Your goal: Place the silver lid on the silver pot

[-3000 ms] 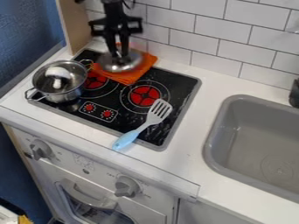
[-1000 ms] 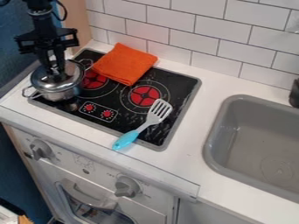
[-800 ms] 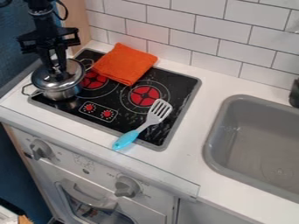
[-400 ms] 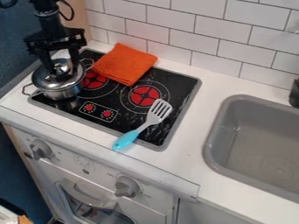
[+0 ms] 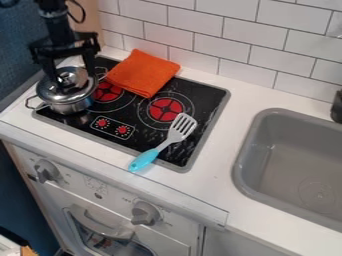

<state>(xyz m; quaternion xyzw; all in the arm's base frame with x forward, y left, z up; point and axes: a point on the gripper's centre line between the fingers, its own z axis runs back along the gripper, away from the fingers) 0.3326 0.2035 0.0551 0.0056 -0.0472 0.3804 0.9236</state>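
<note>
While the black gripper [image 5: 70, 76] is hanging in the frame's upper left, its fingers are standing apart on either side of the lid's knob. Below them, the silver lid [image 5: 65, 90] is sitting on the silver pot [image 5: 70, 107], left of an orange cloth [image 5: 145, 73].

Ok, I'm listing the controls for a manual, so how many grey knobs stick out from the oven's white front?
2: the left knob is below the pot, and the right knob is below the spatula.
</note>
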